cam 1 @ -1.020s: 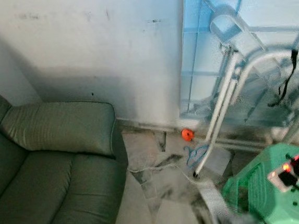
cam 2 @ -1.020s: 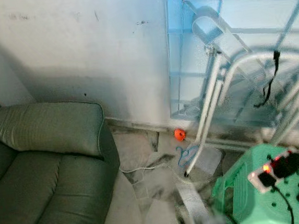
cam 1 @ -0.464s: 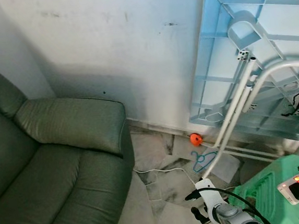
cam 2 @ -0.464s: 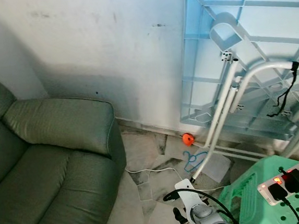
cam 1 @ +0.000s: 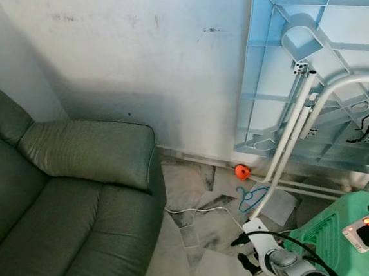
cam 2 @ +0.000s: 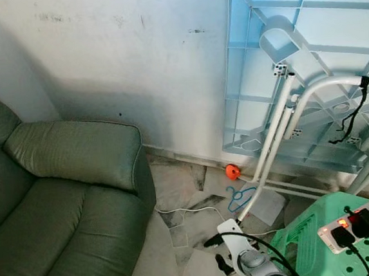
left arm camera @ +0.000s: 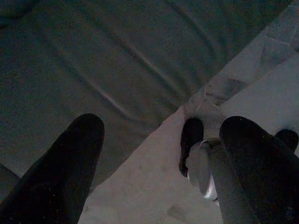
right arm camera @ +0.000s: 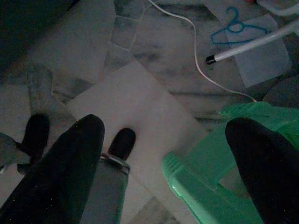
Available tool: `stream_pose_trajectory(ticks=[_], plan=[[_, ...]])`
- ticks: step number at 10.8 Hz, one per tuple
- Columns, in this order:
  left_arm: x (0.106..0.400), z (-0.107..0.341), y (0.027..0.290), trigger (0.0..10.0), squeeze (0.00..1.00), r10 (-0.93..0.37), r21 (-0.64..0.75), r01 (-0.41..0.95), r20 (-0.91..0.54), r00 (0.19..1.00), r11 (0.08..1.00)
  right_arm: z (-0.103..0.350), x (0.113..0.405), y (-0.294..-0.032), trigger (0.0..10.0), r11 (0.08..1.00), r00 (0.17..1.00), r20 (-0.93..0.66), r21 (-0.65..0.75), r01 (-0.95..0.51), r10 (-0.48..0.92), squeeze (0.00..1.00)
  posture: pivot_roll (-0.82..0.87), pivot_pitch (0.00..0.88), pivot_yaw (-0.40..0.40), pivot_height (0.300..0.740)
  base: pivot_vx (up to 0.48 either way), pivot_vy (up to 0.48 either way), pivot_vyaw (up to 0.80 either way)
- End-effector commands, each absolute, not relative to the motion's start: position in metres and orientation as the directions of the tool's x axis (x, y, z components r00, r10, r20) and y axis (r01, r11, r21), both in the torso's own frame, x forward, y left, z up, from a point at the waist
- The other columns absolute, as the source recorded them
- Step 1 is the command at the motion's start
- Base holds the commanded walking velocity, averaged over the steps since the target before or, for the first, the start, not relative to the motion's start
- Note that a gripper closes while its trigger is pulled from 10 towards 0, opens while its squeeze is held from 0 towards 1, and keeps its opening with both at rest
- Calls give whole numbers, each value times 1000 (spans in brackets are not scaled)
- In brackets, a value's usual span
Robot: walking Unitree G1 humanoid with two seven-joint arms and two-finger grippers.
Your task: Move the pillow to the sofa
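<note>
Pillow was nowhere I could spot; only the green sofa (cam 1: 68,206) sat before me. Both grippers, left (left arm camera: 159,163) and right (right arm camera: 163,163), hung spread and empty. I judged I was searching, and needed to turn next.

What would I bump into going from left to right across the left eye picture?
green sofa → white cable on the floor → orange ball → blue hanger → green plastic stool → power strip
</note>
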State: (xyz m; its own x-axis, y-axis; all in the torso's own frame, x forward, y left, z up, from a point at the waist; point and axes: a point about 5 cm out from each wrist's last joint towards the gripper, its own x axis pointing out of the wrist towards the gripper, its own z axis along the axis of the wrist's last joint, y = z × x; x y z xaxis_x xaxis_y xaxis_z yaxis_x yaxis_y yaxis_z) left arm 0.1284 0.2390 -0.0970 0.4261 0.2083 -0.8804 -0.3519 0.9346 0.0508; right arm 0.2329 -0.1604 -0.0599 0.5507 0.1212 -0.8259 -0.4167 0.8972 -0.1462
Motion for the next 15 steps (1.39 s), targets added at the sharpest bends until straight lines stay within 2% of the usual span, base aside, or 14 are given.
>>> stream_pose_trajectory(ticks=[1, 9, 15], plan=[[128, -96, 244, 10000, 0, 216, 61, -350, -880, 424, 935, -58, 236, -157, 10000, 881, 553, -822, -155, -448, 137, 0, -103, 0, 44, 740, 0, 0, 800], [127, -96, 244, 10000, 0, 217, 65, -347, -881, 420, 936, -60, 234, -132, 10000, 862, 547, -820, -144, -485, 171, 0, -98, 0, 42, 740, 0, 0, 800], [126, -97, 243, 10000, 0, 216, 71, -336, -882, 418, 939, -61, 231, -149, 10000, 839, 537, -828, -173, -516, 159, 0, -94, 0, 38, 740, 0, 0, 800]])
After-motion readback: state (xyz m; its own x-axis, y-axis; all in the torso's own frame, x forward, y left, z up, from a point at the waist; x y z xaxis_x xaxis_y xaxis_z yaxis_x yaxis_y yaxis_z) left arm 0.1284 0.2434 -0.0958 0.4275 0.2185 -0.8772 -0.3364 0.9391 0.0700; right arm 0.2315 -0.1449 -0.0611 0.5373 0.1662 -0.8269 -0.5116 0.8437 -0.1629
